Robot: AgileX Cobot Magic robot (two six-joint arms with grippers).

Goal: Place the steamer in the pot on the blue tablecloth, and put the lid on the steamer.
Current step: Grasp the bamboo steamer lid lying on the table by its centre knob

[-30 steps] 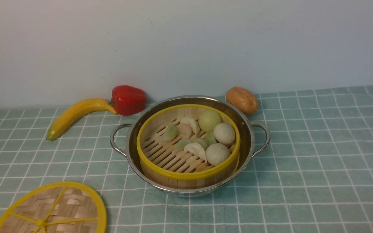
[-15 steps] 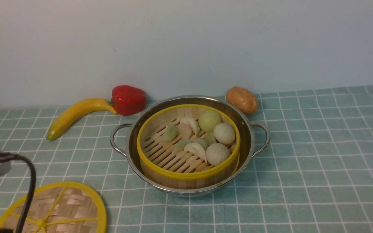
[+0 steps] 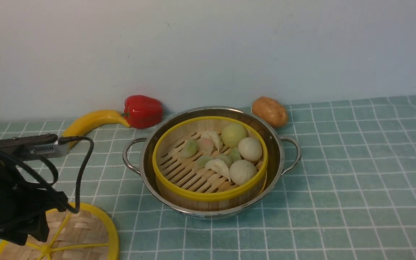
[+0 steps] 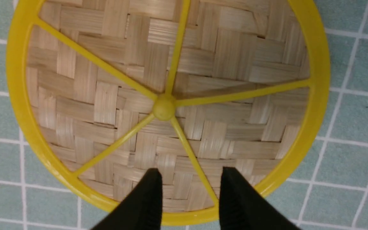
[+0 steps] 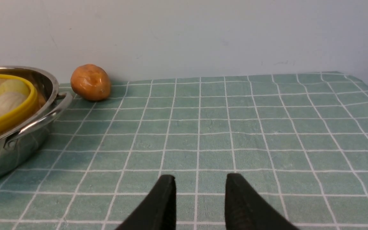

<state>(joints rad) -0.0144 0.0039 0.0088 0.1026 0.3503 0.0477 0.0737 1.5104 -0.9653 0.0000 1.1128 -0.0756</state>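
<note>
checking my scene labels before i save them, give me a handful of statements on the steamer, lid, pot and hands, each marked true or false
1. The steamer sits inside the pot. True.
2. The lid is on the steamer. False: it lies on the blue tablecloth, to the left of the pot.
3. The left hand is closed on the lid's rim. False: its fingers stand apart over the lid, holding nothing.
4. The right hand is open and holds nothing. True.
5. The steamer has no food in it. False: dumplings and round buns lie on its slats.
</note>
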